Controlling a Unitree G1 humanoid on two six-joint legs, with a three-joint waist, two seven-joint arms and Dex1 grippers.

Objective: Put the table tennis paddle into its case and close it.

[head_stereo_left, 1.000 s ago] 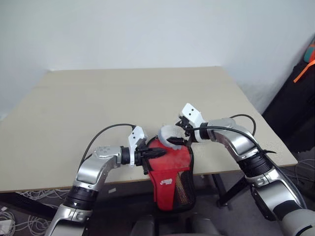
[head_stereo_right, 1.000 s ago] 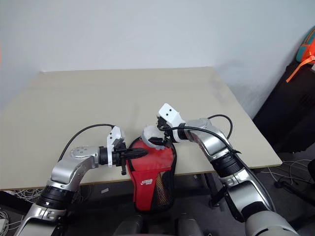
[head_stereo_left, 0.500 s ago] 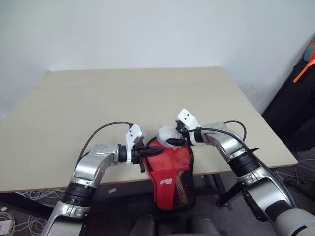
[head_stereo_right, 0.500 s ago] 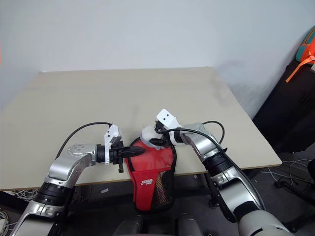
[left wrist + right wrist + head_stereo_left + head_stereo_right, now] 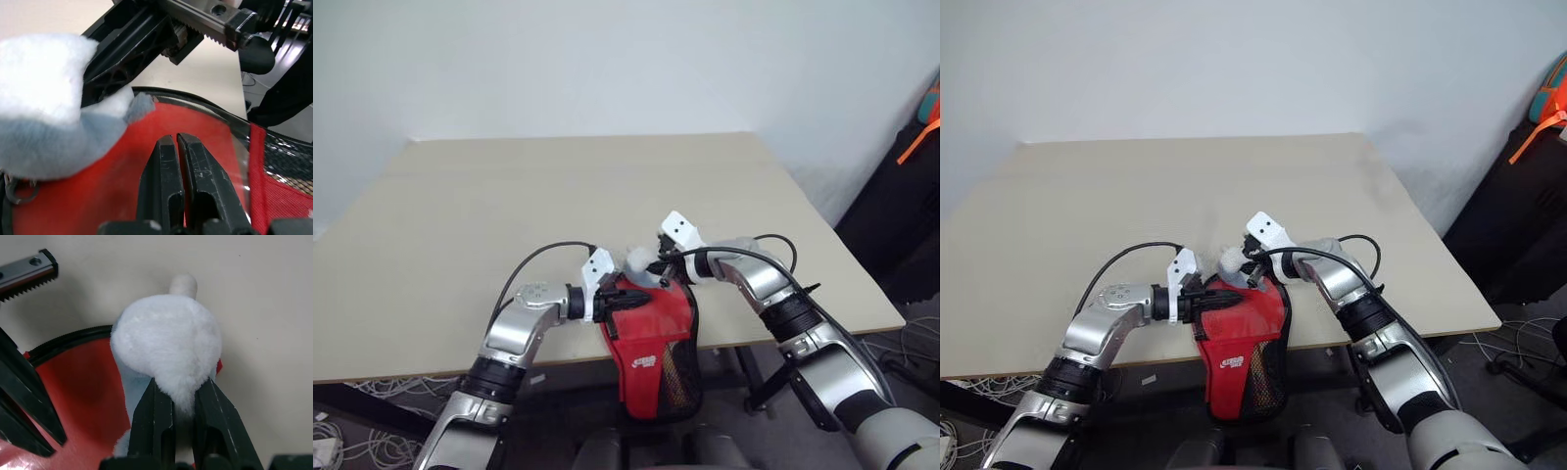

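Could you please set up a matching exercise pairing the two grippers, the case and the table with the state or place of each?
Things:
1. left gripper
2. right gripper
3. case
4. table

States or places:
A. red, hanging down over the table's near edge
B. pale beige top, reaching back to the wall
C. fingers closed on a white fluffy pompom
D. fingers pressed together against the case's red side

Pairs: 1-D, 2-C, 3-A, 4-B
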